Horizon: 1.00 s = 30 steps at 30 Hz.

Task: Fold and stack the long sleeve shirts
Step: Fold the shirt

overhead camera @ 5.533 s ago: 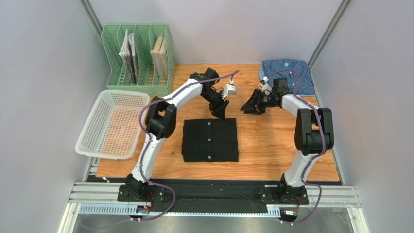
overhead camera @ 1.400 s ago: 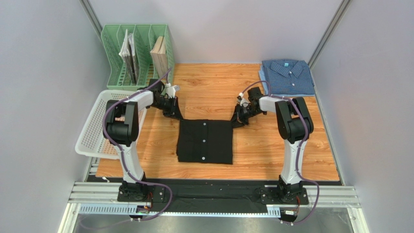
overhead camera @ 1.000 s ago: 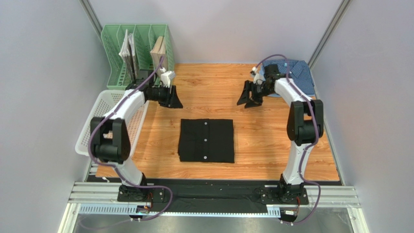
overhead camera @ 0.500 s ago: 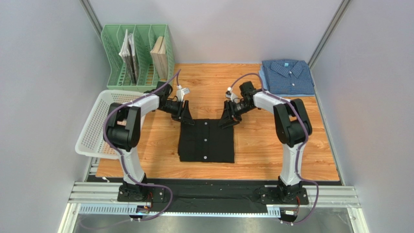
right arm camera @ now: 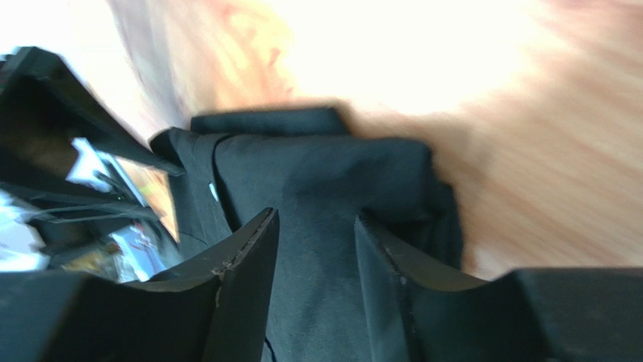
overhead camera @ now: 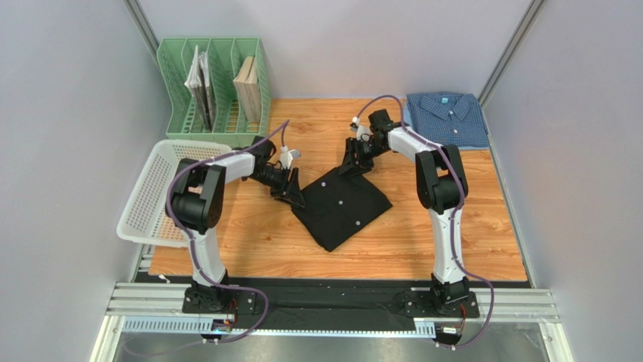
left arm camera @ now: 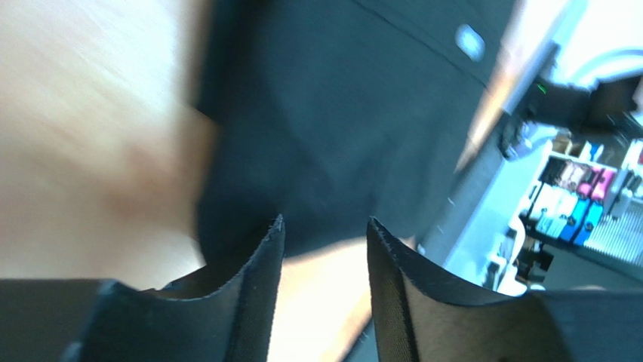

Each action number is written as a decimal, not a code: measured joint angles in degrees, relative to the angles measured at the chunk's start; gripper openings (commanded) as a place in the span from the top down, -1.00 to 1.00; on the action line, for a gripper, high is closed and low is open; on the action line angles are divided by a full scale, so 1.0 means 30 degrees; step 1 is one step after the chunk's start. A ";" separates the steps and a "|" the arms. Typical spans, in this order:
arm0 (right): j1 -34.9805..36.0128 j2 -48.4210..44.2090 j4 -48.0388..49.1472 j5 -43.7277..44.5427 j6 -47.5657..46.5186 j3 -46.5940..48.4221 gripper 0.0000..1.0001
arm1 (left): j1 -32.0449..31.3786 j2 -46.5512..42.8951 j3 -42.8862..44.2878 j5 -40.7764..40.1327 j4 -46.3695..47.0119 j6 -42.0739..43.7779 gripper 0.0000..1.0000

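Since half a second earlier, the black shirt (overhead camera: 343, 207) had swung out of square and lay as a diamond on the wooden table (overhead camera: 423, 245), one corner toward the near edge. Both arms had followed it. The left gripper (overhead camera: 296, 198) sat at the shirt's left corner and the right gripper (overhead camera: 349, 164) at its far corner.

From overhead, both grippers' jaws could be made out at the corners of the dark cloth. The left wrist camera, though blurred, showed the left gripper (left arm camera: 324, 222) with only a narrow gap between its fingers, the shirt's (left arm camera: 339, 128) edge right at the tips and a white button (left arm camera: 470, 39) beyond. Whether it pinched the cloth I could not tell. The right wrist view showed the right gripper (right arm camera: 315, 215) likewise narrowly parted, with black fabric (right arm camera: 324, 173) filling the gap. There too an actual grip could not be told.

Only the top view showed the blue checked shirt (overhead camera: 447, 119), folded in the far right corner, well apart from the black one.
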 measured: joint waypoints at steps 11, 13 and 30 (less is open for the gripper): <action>0.1479 -0.6652 -0.2390 0.2157 -0.4146 -0.2441 -0.10 | 0.0765 -0.1865 0.5115 -0.0510 -0.1690 0.2011 -0.65; 0.2135 -0.7497 -0.2412 0.2565 -0.4408 -0.3308 -0.09 | 0.0510 0.0554 0.8043 -0.0670 -0.2288 0.2739 -0.65; 0.3592 -0.5865 -0.2943 0.4554 -0.5566 -0.7286 -0.03 | -0.1406 0.7723 1.2590 0.1647 -0.7643 0.4146 -0.64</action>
